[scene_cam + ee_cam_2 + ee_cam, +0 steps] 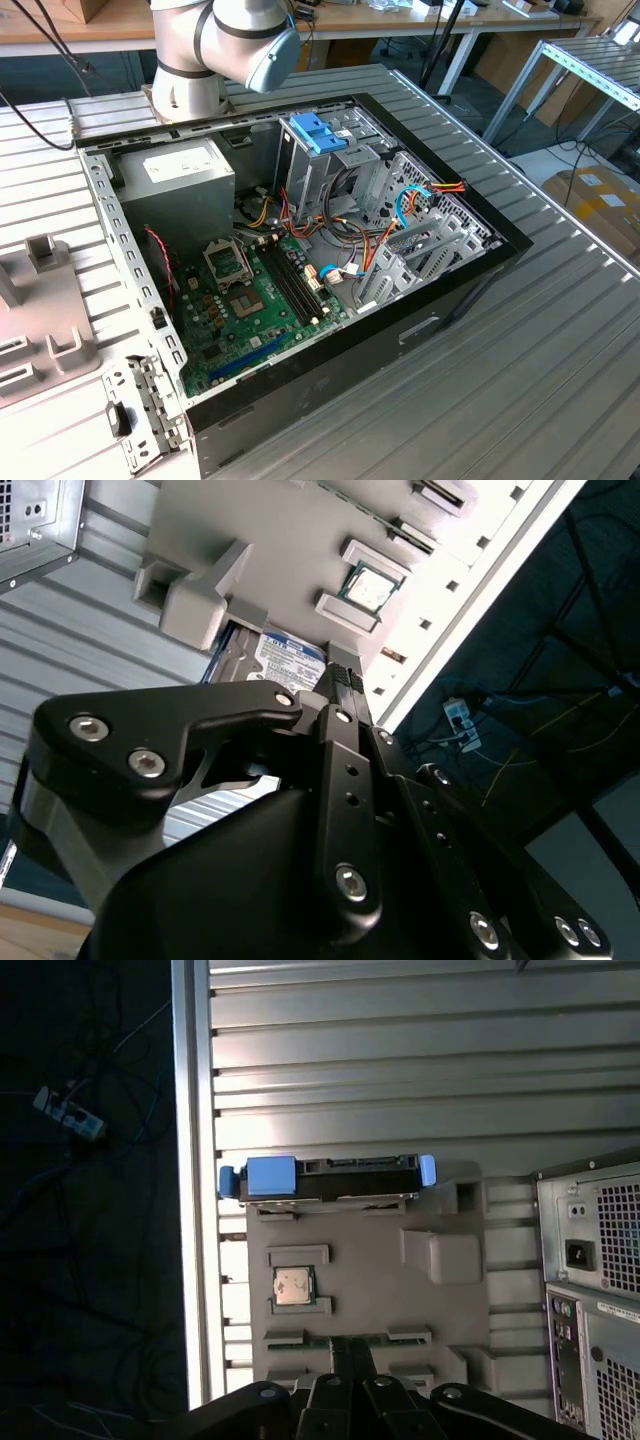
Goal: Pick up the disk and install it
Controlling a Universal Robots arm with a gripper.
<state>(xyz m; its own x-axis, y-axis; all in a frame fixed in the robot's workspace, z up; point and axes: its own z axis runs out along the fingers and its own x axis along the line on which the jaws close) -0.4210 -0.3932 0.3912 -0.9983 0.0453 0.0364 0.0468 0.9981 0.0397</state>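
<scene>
Now: jaws pressed together, empty, above grey tray (370, 1300) on ribbed worktop (400, 1060). Disk (330, 1177), blue rails, white-and-blue label, at tray's far edge. In exterior view, tray at nine o'clock of case (330, 250).

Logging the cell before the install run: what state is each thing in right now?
disk: standing on edge in the grey fixture, not gripped, not in the case.
gripper: shut, empty, apart from the disk.
computer case: lying on its side, side panel off, interior exposed.
processor chip: lying flat in a fixture pocket.
power supply: mounted in a corner of the case.
</scene>
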